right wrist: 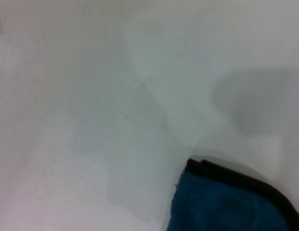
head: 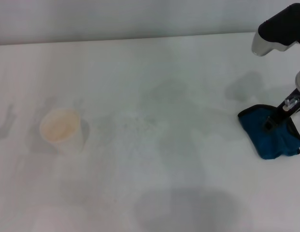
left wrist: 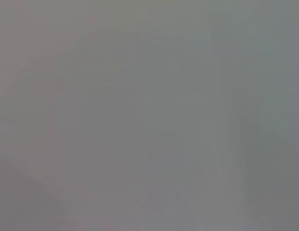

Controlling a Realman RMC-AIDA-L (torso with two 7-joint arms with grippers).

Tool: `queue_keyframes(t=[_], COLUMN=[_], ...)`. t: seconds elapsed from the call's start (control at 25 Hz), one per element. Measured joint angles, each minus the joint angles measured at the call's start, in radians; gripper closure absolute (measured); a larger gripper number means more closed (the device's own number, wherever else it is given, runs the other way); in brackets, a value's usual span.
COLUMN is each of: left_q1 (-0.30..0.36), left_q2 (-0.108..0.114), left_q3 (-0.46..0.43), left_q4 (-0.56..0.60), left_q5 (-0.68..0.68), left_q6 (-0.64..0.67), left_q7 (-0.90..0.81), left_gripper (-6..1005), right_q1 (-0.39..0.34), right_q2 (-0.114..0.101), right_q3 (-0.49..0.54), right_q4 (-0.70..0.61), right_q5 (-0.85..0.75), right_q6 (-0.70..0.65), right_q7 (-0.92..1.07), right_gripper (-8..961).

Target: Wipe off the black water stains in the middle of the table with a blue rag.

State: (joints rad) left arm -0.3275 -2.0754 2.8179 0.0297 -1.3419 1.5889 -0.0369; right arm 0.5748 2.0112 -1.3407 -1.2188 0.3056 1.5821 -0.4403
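The blue rag (head: 273, 135) lies bunched on the white table (head: 154, 193) at the far right; its black-edged corner also shows in the right wrist view (right wrist: 226, 202). My right gripper (head: 269, 125) comes down from the right edge onto the middle of the rag, and its fingers stand together in the cloth. No dark blotch shows on the table. Only a faint pale smear (head: 137, 121) marks the middle. My left gripper is out of view; the left wrist view shows only plain grey.
A white paper cup (head: 63, 129) stands upright on the left part of the table. Soft grey shadows lie across the middle and front. The back edge of the table (head: 140, 39) runs along the top.
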Motion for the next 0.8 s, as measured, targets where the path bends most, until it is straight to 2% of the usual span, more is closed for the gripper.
queue_keyframes(t=[0.16,0.32,0.52,0.8], left_q1=[0.003,0.005,0.004,0.000], left_q2=[0.000,0.000,0.000,0.000], left_q3=[0.000,0.000,0.000,0.000], left_q4=[0.000,-0.001,-0.001,-0.003], left_q5=[0.000,0.000,0.000,0.000], left_q6=[-0.001,-0.002,-0.006,-0.017], left_q7=[0.000,0.000,-0.001,-0.001], left_gripper=[116,116,116,115], right_q1=[-0.005,-0.022,-0.073,-0.179], right_q2=[-0.001,0.000,-0.002,-0.003], right_q3=[0.026,0.152,0.320,0.406], right_q4=[-0.036,-0.062,-0.056,0.010], right_q5=[0.003,0.044,0.209,0.484], right_q6=[-0.010,-0.065,-0.191,-0.414], right_q7=[-0.005,-0.044,-0.147,-0.402], right_gripper=[576,539,520,497])
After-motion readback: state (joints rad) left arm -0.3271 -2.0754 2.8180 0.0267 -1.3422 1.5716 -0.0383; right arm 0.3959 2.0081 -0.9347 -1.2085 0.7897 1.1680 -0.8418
